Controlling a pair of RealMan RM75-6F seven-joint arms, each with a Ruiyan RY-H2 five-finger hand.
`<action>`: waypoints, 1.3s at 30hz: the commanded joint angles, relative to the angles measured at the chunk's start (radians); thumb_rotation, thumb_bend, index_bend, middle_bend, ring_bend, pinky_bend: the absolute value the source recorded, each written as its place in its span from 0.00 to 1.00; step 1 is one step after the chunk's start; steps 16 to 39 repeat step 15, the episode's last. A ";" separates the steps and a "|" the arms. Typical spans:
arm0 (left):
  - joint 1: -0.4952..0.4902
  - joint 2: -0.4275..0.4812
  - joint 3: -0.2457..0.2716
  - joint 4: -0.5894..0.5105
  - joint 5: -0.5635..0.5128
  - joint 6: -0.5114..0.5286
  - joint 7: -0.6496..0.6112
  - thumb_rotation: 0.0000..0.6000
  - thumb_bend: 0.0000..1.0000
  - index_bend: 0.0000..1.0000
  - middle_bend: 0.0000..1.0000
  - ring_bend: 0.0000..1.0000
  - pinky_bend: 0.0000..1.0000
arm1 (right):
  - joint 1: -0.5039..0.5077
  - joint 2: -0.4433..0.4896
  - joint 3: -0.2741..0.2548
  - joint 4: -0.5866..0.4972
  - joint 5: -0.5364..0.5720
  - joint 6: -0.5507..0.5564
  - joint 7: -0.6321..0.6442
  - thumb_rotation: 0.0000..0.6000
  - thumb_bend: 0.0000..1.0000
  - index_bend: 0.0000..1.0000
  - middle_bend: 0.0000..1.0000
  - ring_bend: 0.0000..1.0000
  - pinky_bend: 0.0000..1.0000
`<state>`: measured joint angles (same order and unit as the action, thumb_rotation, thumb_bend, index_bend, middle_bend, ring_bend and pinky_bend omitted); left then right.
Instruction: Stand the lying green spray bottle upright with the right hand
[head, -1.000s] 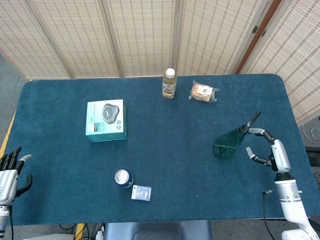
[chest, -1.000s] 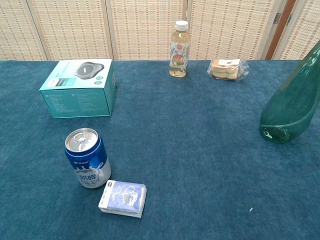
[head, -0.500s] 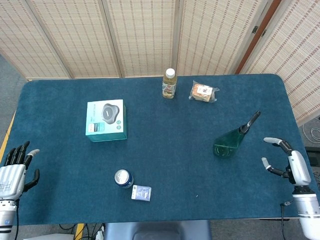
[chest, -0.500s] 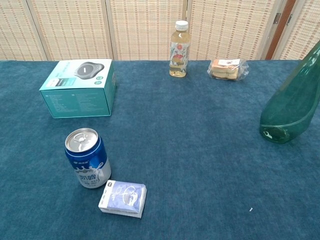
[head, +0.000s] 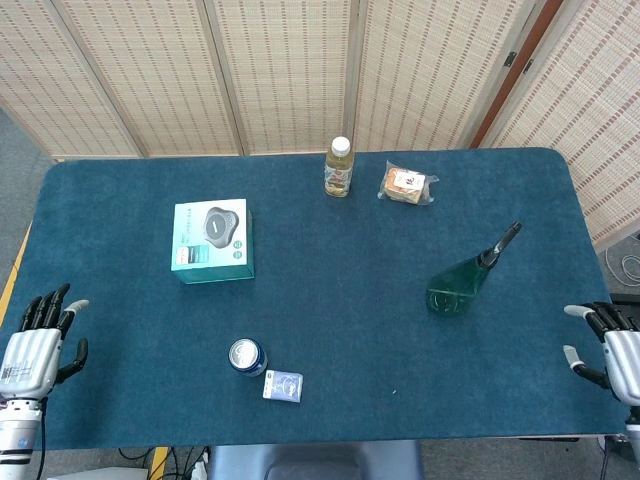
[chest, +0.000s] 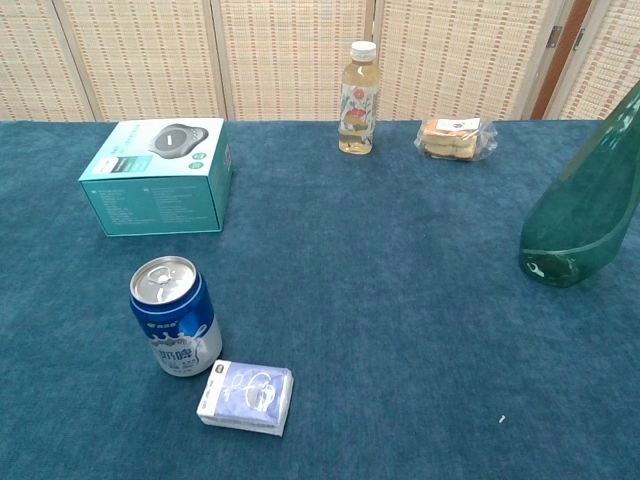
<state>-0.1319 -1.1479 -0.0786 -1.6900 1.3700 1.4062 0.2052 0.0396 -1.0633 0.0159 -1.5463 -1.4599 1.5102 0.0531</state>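
Note:
The green spray bottle stands upright on the blue table at the right, its black nozzle pointing up; in the chest view the bottle is cut off by the right edge. My right hand is at the table's near right corner, well apart from the bottle, fingers spread and holding nothing. My left hand hovers at the near left edge, fingers apart and empty. Neither hand shows in the chest view.
A teal box lies left of centre. A blue can and a small white packet sit near the front. A juice bottle and a wrapped snack stand at the back.
My right hand has let go of the bottle and drawn back to the near right corner. The bottle stays standing. My left hand has shifted slightly.

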 joint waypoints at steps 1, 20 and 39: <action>0.004 -0.004 0.004 0.003 0.002 0.006 0.003 1.00 0.51 0.18 0.00 0.00 0.00 | -0.038 0.023 -0.018 -0.025 0.009 0.032 -0.130 1.00 0.28 0.32 0.32 0.20 0.28; 0.031 -0.020 0.042 -0.047 0.051 0.057 0.079 1.00 0.51 0.18 0.00 0.00 0.00 | -0.079 -0.001 -0.018 0.048 -0.029 0.077 -0.051 1.00 0.28 0.32 0.32 0.20 0.28; 0.031 -0.020 0.042 -0.047 0.051 0.057 0.079 1.00 0.51 0.18 0.00 0.00 0.00 | -0.079 -0.001 -0.018 0.048 -0.029 0.077 -0.051 1.00 0.28 0.32 0.32 0.20 0.28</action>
